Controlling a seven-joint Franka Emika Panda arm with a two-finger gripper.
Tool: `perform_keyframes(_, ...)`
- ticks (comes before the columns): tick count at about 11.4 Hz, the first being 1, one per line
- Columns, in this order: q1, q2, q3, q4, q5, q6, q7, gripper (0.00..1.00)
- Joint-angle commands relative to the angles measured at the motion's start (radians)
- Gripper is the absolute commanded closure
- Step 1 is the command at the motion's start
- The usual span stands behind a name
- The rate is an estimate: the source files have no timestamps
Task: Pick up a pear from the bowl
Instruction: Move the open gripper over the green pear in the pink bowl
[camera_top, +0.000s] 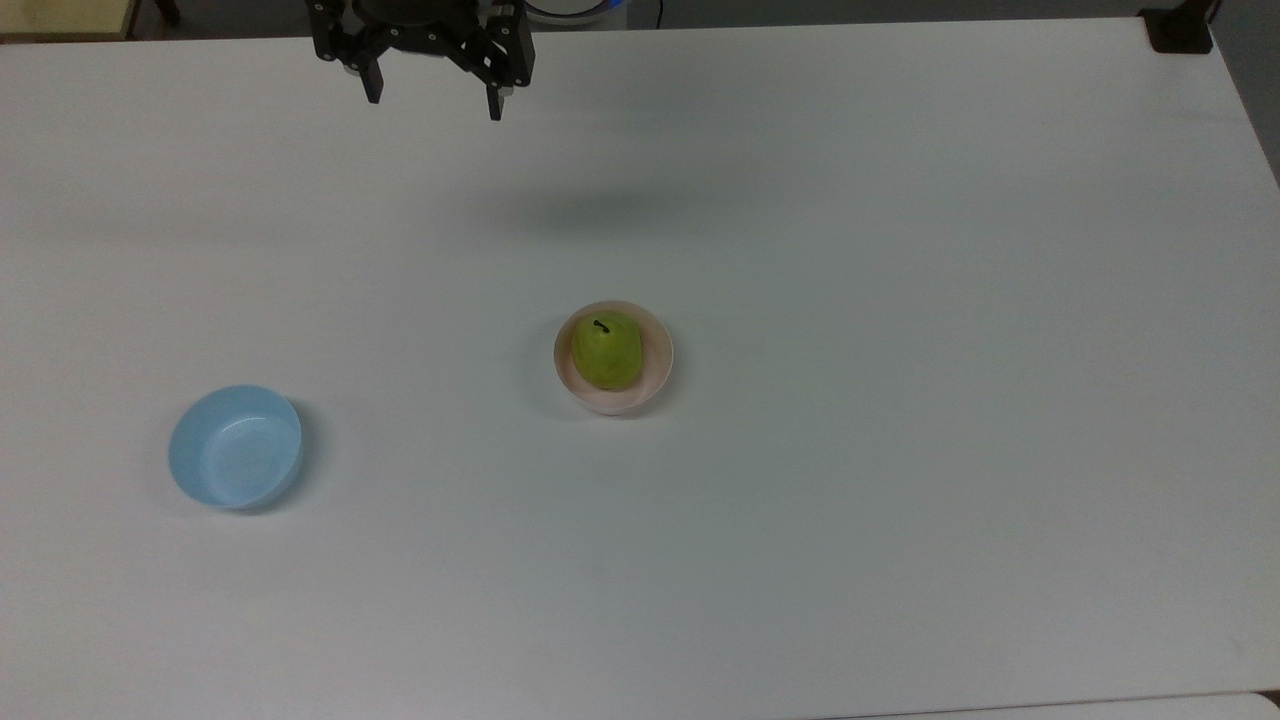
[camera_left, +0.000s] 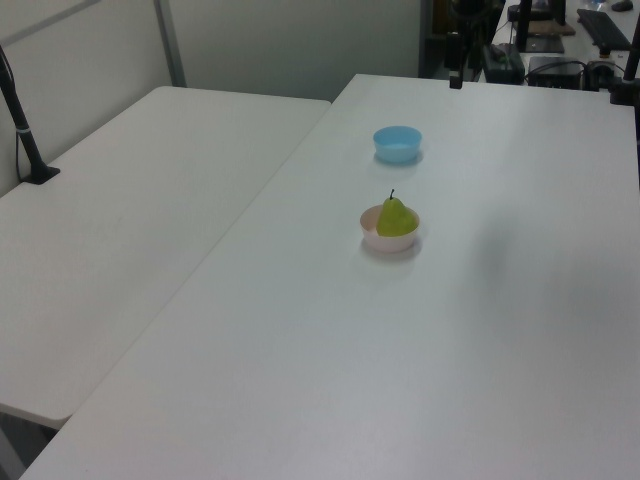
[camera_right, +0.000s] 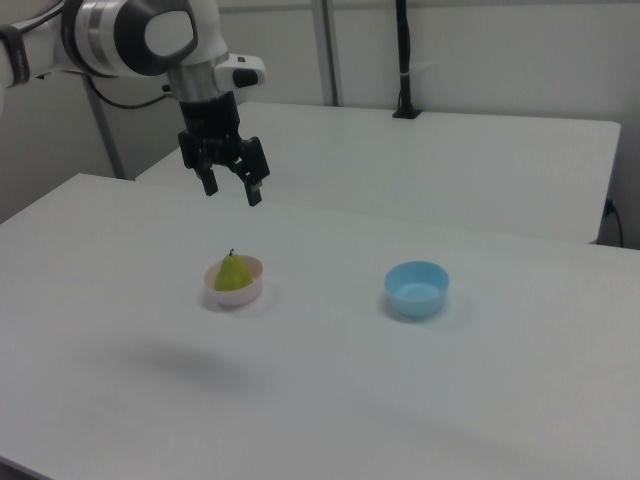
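Observation:
A yellow-green pear (camera_top: 606, 352) (camera_left: 397, 217) (camera_right: 234, 272) with a short dark stem stands inside a small pale pink bowl (camera_top: 656, 370) (camera_left: 382, 240) (camera_right: 238, 294) near the middle of the white table. My black gripper (camera_top: 433, 105) (camera_right: 232, 190) hangs open and empty, well above the table. In the top view it sits at the top edge, up and to the left of the bowl. From the right view it hovers above the bowl, a little to the right view's left of straight over it.
A light blue bowl (camera_top: 236, 446) (camera_left: 398, 144) (camera_right: 417, 289) stands empty at the top view's left. A second white table (camera_left: 130, 200) (camera_right: 430, 160) adjoins this one. A black post (camera_right: 404, 60) rises from that table.

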Motion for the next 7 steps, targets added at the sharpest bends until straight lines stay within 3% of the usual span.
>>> perform_keyframes(1,0.009,-0.021,-0.025,0.007,-0.005,-0.033,-0.018,0.00)
perform_keyframes(7,0.026,-0.023,-0.013,-0.001,-0.014,-0.031,0.006,0.00)
